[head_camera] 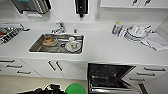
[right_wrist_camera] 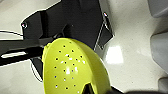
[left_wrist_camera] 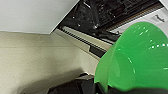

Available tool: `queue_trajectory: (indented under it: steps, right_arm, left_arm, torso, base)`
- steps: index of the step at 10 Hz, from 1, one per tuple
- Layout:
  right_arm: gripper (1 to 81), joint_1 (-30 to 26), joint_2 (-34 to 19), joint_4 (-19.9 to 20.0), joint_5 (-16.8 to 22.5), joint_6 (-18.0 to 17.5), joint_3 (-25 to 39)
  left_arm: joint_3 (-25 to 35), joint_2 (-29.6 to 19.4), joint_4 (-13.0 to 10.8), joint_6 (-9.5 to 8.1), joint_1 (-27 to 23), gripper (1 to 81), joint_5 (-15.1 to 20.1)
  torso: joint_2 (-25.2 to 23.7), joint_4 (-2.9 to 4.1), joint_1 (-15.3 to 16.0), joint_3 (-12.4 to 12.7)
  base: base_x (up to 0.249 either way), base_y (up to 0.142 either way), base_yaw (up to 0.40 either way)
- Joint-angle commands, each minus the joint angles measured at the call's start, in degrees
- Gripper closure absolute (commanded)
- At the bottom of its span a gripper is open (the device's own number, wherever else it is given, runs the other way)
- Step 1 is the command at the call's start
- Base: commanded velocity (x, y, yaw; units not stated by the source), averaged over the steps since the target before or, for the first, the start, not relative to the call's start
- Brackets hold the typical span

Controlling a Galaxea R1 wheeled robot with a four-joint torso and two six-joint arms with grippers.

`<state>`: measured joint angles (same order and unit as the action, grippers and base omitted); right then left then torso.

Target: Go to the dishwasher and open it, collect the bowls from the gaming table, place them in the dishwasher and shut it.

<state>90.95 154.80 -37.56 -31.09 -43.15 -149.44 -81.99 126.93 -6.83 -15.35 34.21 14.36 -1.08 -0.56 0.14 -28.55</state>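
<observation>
Green bowl (head_camera: 75,89) at 6 o'clock in head view, nearest, left gripper (left_wrist_camera: 101,88) clamped on its rim; yellow-green bowl (right_wrist_camera: 72,67) with small holes large before right wrist camera, grip there cannot tell. Dishwasher (head_camera: 110,76) open at 5 o'clock, dark racks showing. Beyond: white counter (head_camera: 105,47), sink (head_camera: 37,46) with dishes at 11 o'clock, stacked plates (head_camera: 135,33) at 2 o'clock

Open dishwasher (head_camera: 110,76); green bowl (left_wrist_camera: 140,57), yellow-green bowl (right_wrist_camera: 72,70).

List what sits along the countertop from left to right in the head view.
Dish rack → sink with dishes → blue bottle → stacked plates → folded cloth.
</observation>
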Motion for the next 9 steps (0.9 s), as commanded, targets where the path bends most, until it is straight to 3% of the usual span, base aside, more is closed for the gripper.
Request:
queue_trajectory:
  steps: [1,5,7,9]
  right_arm:
    - [81.1,0.9,-1.2,-0.5,2.3,-0.2,-0.7]
    - [81.1,0.8,-0.3,-0.6,2.3,-0.2,-0.7]
    - [81.1,0.8,0.0,-0.8,2.2,-0.2,-0.7]
    - [81.1,0.3,0.2,-0.7,1.1,-0.2,-0.7]
  left_arm:
    - [-0.2,4.7,1.9,-3.28,-12.4,81.1,8.8]
    - [-7.9,17.8,1.9,-3.72,-16.7,81.1,13.6]
    - [-11.4,23.4,1.7,-4.08,-19.0,81.1,14.3]
    - [-14.7,28.6,1.9,-4.25,-22.3,81.1,18.3]
  torso:
    - [0.0,0.0,0.0,0.0]
    - [0.0,0.0,0.1,0.0]
    - [0.1,0.0,0.1,-0.1]
    - [0.1,0.0,0.1,-0.1]
  base:
    - [0.0,0.0,0.0]
    - [0.0,0.0,0.0]
    - [0.0,0.0,0.0]
    - [0.0,0.0,0.0]
